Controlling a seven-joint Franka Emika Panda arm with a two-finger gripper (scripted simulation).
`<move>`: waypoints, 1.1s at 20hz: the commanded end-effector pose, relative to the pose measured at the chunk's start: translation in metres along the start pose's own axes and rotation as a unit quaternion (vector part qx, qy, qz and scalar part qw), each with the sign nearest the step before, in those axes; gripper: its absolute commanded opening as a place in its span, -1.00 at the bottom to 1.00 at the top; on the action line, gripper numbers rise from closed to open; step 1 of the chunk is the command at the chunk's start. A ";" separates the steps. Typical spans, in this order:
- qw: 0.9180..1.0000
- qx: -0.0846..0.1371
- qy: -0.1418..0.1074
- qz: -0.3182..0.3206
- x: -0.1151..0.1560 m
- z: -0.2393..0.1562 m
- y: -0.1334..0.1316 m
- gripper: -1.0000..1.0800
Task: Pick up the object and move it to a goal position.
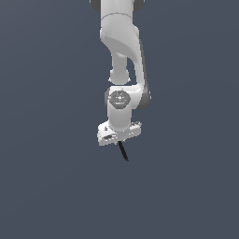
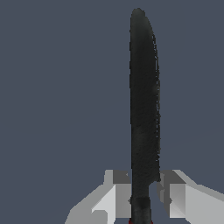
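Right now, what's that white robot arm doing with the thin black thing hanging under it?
The white robot arm is holding a thin, slightly curved black knife in its tool. The two grey fingers sit on either side of the knife near its reddish end, and the black length sticks out below the tool in the exterior view. The knife seems lifted and carried. No goal marker is visible, so how far it must travel is unclear.
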State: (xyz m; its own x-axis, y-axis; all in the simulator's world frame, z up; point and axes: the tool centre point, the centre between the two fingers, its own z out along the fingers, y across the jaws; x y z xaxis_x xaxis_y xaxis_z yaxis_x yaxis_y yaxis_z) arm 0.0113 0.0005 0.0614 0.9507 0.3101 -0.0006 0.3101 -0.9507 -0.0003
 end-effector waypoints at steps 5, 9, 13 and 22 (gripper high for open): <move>1.000 0.000 0.001 0.000 0.025 -0.057 -0.011 -1.00; 1.000 0.000 0.001 0.000 0.043 -0.097 -0.018 -1.00; 1.000 0.000 0.000 0.000 0.061 -0.135 -0.025 -1.00; 1.000 0.000 0.000 0.000 0.095 -0.204 -0.036 -1.00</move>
State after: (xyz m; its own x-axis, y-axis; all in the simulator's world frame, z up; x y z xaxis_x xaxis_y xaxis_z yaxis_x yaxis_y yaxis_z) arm 0.0862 0.0612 0.2555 0.9509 0.3096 0.0011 0.3096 -0.9509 -0.0003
